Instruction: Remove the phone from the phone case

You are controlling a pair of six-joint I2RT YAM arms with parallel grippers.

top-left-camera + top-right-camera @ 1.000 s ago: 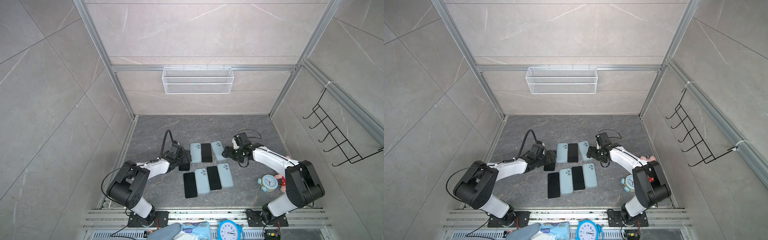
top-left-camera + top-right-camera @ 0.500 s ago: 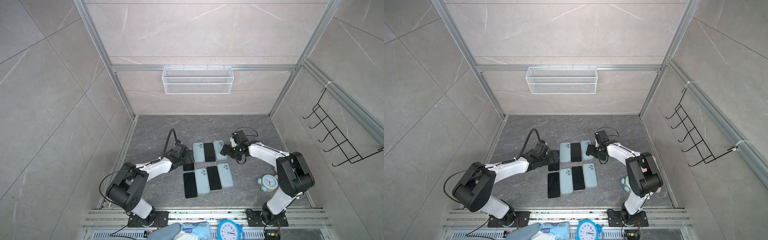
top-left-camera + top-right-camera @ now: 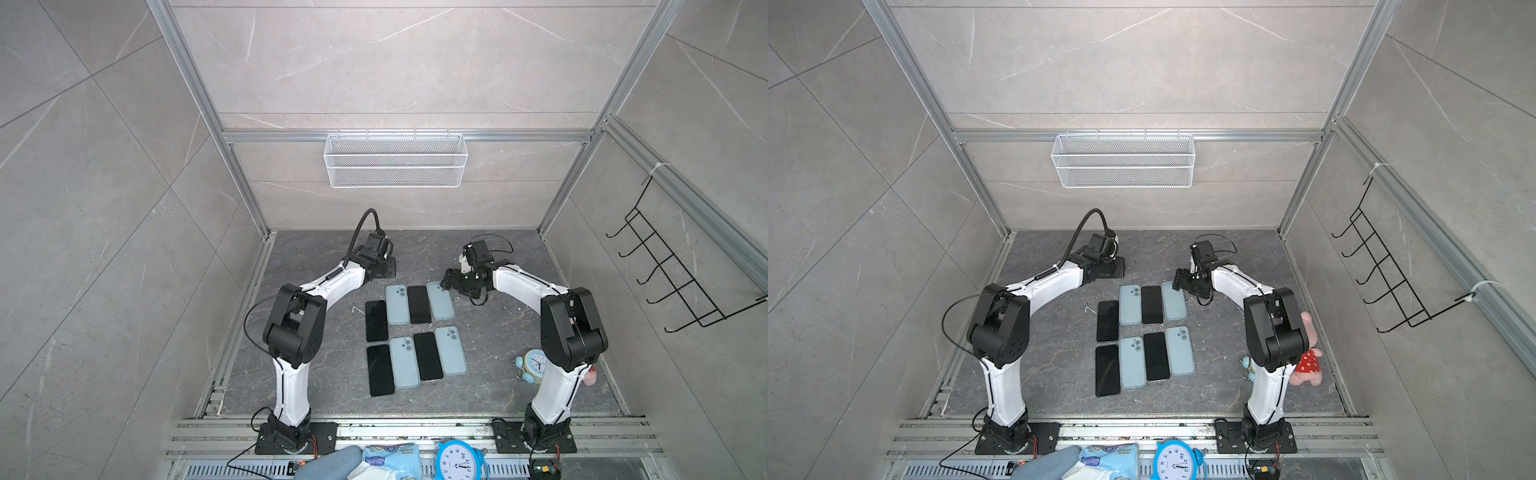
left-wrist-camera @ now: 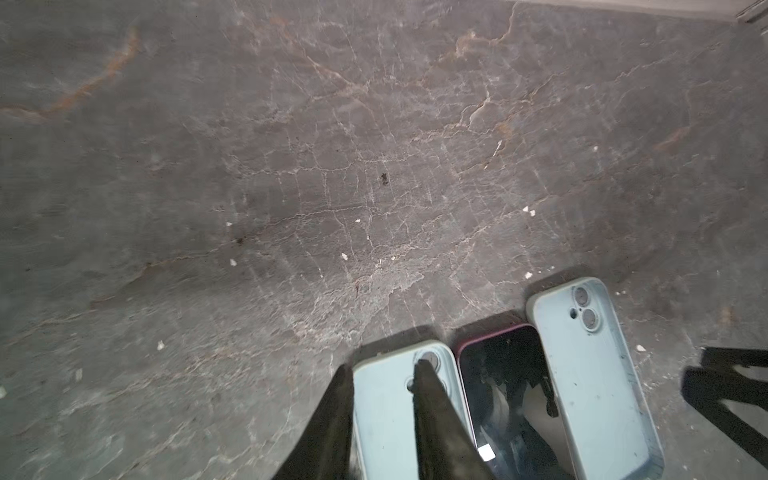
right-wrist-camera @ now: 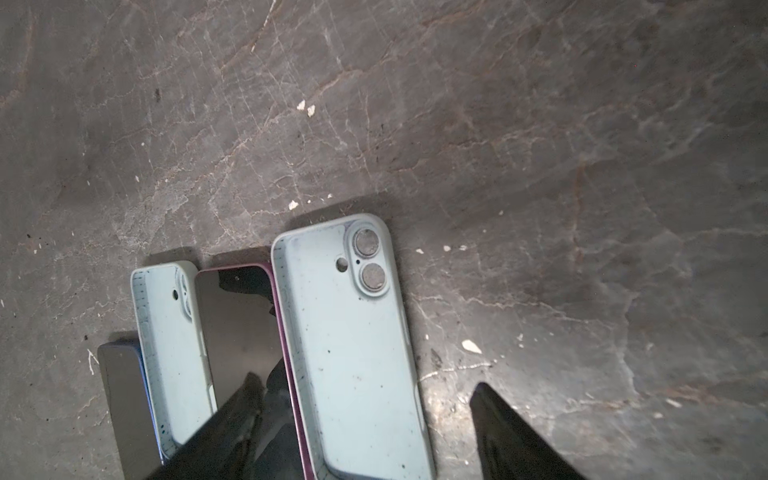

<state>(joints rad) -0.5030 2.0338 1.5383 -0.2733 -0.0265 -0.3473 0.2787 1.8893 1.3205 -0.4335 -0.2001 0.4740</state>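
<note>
Now right gripper (image 5: 363, 380), jaws wide, straddles the group's upper-right case (image 3: 441, 302); left gripper (image 4: 382, 365), jaws narrow, faces open floor (image 4: 374, 166).

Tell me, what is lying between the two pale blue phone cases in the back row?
A flat black phone with a purple rim lies between the left-hand pale blue case and the right-hand pale blue case, shown in both top views.

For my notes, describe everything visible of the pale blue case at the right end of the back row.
The pale blue case lies flat on the grey stone table, hollow side up and empty, matte like silicone, dark-specked. A raised rim rings it; two round camera holes and a smaller one sit at one end. A maroon-edged dark phone lies along one side. The open right pincer straddles it; contact unclear.
</note>
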